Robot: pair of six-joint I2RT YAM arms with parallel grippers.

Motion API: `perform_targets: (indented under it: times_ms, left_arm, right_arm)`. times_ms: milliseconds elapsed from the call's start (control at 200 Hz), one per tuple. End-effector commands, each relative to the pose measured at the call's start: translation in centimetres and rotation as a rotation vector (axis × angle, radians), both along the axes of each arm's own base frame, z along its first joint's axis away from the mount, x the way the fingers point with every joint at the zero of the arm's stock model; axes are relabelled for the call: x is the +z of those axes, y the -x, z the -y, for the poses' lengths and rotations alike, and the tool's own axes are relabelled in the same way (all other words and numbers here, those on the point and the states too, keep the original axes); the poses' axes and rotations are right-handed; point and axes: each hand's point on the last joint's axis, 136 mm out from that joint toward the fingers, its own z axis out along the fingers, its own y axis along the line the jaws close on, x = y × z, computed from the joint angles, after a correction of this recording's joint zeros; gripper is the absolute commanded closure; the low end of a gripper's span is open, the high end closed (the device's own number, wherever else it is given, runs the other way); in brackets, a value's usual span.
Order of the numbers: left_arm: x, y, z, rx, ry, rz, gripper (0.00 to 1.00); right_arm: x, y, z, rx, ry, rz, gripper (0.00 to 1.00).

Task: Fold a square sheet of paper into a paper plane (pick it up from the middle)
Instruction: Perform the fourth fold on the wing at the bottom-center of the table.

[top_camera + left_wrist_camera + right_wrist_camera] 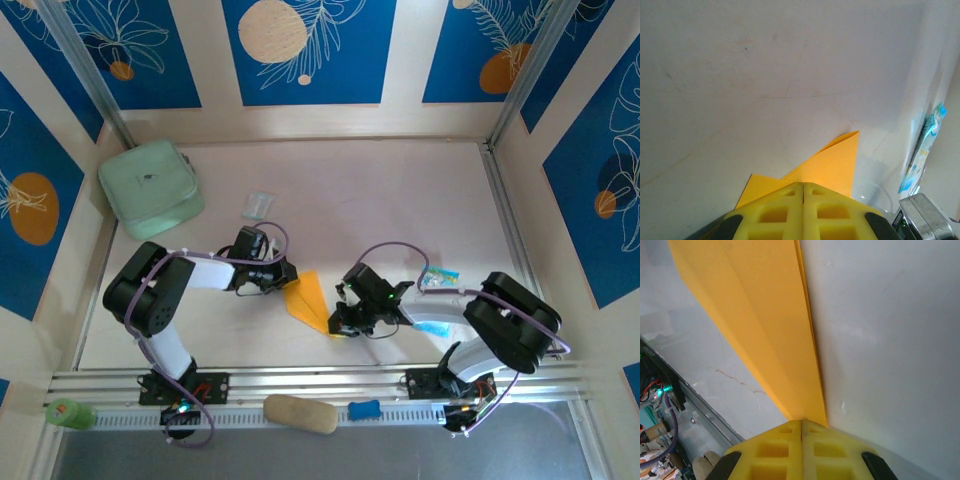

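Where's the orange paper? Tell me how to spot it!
Look at the pale table, near its front edge. Between the left claw and right claw lies the paper. It is the only orange, pointed thing there; the pouch is mint green and the packet blue.

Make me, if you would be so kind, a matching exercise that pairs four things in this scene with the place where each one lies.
Things:
1. mint-green pouch
2. orange paper
3. tan oval lump
4. blue-and-white packet

Places:
A. on the near ledge, in front of the table
B. middle of the table
C. far left corner of the table
D. right part of the table

Pairs: 1-C, 2-B, 3-A, 4-D.
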Motion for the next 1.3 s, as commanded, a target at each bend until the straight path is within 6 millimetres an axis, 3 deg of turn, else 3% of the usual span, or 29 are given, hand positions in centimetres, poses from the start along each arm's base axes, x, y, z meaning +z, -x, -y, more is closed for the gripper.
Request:
perform_targets:
  times_ms: [0,135,285,515,610,700,895,1025,1165,1295]
  left_arm:
    - [-1.5,0.6,-1.5,0.034,-0.060,-0.029,1.00]
    - [-1.3,0.6,-1.5,0.036,-0.060,-0.027,1.00]
    - [-1.2,0.6,-1.6,0.035,-0.064,-0.024,1.00]
    - [-1.5,0.6,-1.6,0.033,-0.066,-0.032,1.00]
    - [-1.7,0.7,-1.5,0.032,-0.060,-0.036,1.00]
    - [-1.9,0.6,-1.5,0.034,-0.059,-0.040,1.00]
    - [-1.7,0.7,-1.4,0.034,-0.051,-0.041,1.00]
    - [-1.6,0.7,-1.5,0.035,-0.059,-0.036,1.00]
    - [-1.7,0.8,-1.5,0.033,-0.056,-0.042,1.00]
    - [-1.6,0.7,-1.5,0.034,-0.054,-0.038,1.00]
  right_arm:
    - [0.8,0.1,0.2,0.000,0.025,-0.014,1.00]
    - [2.7,-1.7,-1.9,0.014,-0.022,0.035,1.00]
    - [1.3,-1.8,-2.4,0.023,0.002,0.002,0.99]
    - [-1.8,1.1,-0.2,0.007,0.052,-0.081,0.99]
    - [-1.8,1.7,0.9,-0.012,0.058,-0.083,0.99]
    - [-1.1,1.1,1.2,-0.029,0.060,-0.054,0.98]
    - [2.2,-2.4,-1.7,-0.011,-0.009,0.034,0.98]
    - [3.0,-4.0,-4.3,0.034,-0.035,0.042,0.98]
    - [2.0,-4.8,-5.6,0.053,-0.028,0.030,0.98]
    - [0.2,-4.1,-5.0,0.043,-0.005,-0.015,0.98]
